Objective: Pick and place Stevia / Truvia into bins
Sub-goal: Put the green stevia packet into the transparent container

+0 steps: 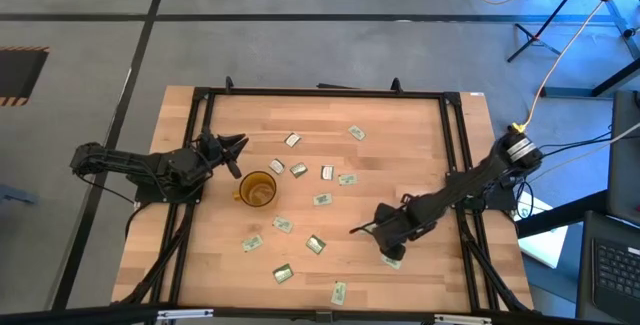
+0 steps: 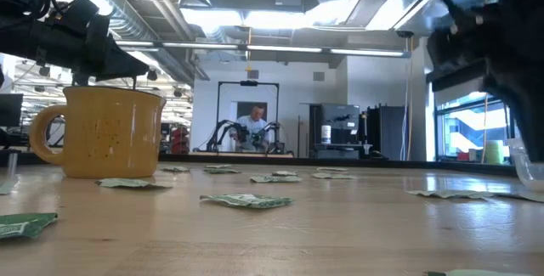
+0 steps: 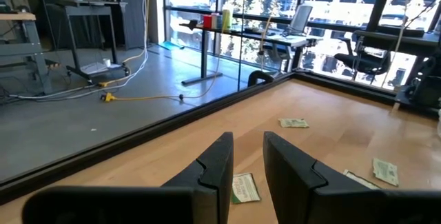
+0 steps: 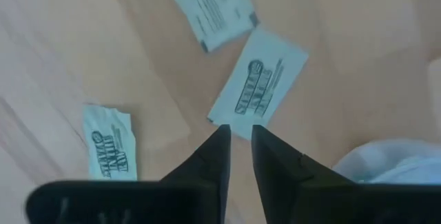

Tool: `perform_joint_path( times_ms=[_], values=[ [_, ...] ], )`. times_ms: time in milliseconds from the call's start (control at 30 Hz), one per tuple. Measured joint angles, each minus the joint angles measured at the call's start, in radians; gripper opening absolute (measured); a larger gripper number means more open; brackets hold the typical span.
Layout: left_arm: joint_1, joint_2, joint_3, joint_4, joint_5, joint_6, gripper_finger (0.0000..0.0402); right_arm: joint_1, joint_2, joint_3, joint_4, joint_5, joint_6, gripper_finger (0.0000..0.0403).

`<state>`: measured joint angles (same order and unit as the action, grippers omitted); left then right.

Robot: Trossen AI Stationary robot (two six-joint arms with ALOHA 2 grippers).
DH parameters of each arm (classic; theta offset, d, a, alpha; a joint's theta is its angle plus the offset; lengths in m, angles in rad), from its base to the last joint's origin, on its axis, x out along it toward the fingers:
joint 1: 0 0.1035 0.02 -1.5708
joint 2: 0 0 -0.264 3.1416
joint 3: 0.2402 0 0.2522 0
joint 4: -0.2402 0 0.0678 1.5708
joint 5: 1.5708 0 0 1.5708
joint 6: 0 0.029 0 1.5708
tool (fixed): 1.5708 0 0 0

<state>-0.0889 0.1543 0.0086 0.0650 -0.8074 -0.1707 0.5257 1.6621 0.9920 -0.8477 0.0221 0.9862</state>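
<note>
1. High view: I am working two arms over the wooden bench [image 1: 420, 135]. My left end effector [image 1: 238, 155] is hovering just beside the amber mug [image 1: 257, 190], on its upper-left side, its fingers nearly together. My right end effector [image 1: 362, 230] is reaching in low over the bench's right half. Stevia sachets [image 1: 322, 200] are lying scattered flat across the middle of the bench, apart from the mug, and one sachet [image 1: 392, 262] is lying just beside my right arm.

2. Low view: The amber mug [image 2: 104, 132] is standing upright on the bench, handle showing at its left, with crumpled sachets [image 2: 245, 199] lying around it. A person [image 2: 253, 126] is sitting in the room far behind.

3. Left wrist view: My left end effector [image 3: 248, 156] is pointing across the bench with only a narrow gap between its fingers, gripping nothing. A sachet [image 3: 242, 187] is lying just beyond the fingertips; another [image 3: 293, 123] is lying farther off.

4. Right wrist view: My right end effector [image 4: 236, 136] is pointing down at the bench, fingers narrowly parted and gripping nothing, tips at the edge of a white sachet [image 4: 260, 85]. A green sachet [image 4: 110, 145] is lying to one side.
</note>
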Motion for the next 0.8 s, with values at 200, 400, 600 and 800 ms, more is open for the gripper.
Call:
perform_joint_path(
  times_ms=[200, 400, 600, 800],
  values=[
    [0.000, 0.000, 0.000, 0.000, -0.002, 0.000, 0.0075, 0.000, 0.068, 0.000, 0.014, -0.019, 0.057, 0.0059],
    [0.000, 0.000, 0.000, 0.000, -0.002, 0.001, 0.0075, -0.014, 0.102, 0.000, 0.027, -0.021, 0.057, 0.0062],
    [0.000, 0.000, 0.000, 0.000, -0.002, 0.001, 0.0075, -0.026, 0.132, 0.004, 0.022, -0.026, 0.048, 0.0062],
    [0.000, 0.000, 0.000, -0.001, -0.002, 0.001, 0.0075, -0.026, 0.133, 0.003, 0.024, -0.025, 0.031, 0.0036]
  ],
)
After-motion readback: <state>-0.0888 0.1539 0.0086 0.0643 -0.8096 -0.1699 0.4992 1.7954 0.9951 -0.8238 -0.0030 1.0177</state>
